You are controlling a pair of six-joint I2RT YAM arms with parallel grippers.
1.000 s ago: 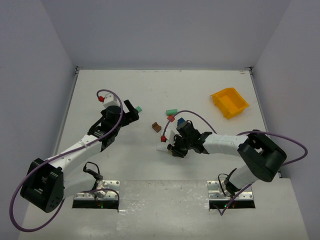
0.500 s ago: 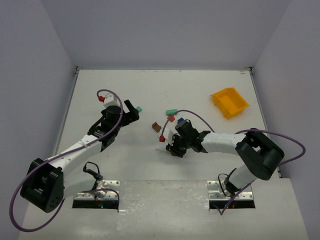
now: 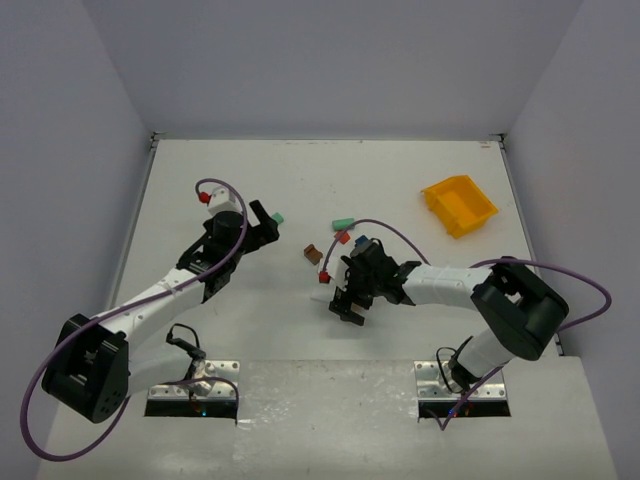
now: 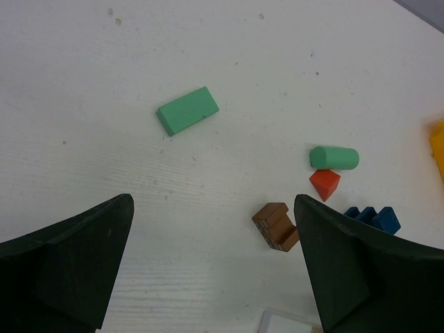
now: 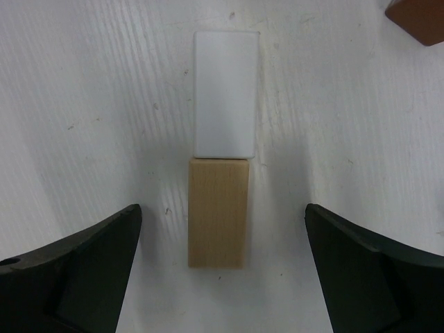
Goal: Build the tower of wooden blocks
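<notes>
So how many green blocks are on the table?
2. A flat green block lies alone ahead of the left gripper; a green cylinder lies by the red block. Others may be hidden.

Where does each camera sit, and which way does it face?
Top external: above and behind the bases, looking down on the table; both arms, left tool and right tool show.
Left wrist: on that arm, angled down past its fingers at the flat mint block and others.
Right wrist: straight down between its fingers onto the white block.
Shared: both wrist views catch that white block.

High rear camera looks down; close wrist cameras face the table, left sharing brown block.
</notes>
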